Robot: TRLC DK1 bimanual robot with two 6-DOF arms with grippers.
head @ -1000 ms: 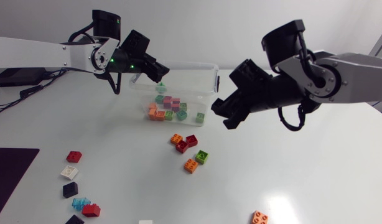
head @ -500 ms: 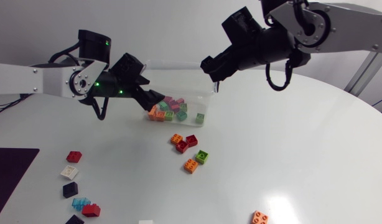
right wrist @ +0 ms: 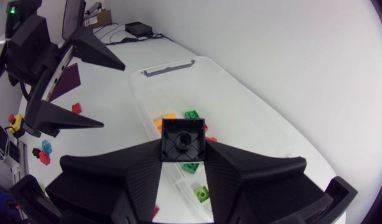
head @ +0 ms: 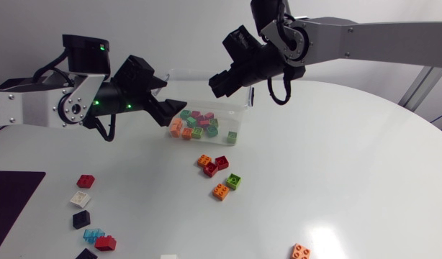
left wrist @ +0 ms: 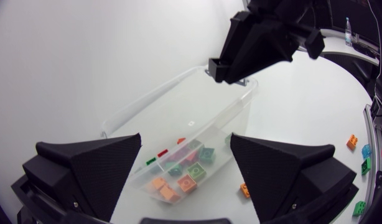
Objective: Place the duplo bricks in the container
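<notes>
Right hand [head: 222, 77] clamps black brick [right wrist: 183, 139] above container [right wrist: 234, 99]; left hand [head: 172, 109], wide open, empty, at its 9 o'clock; loose bricks [head: 222, 162] at 6 o'clock.

Container [head: 242, 108]: one. Loose bricks [head: 211, 169] on counter [head: 336, 165]: sixteen.
- four red [head: 85, 180]
- three orange [head: 221, 191]
- two white [head: 80, 199]
- two black [head: 81, 219]
- three green [head: 234, 180]
- two light blue [head: 93, 234]

Held brick [right wrist: 183, 140] in right tool [head: 219, 79]: one. Inside container: pile, uncountable.
</notes>
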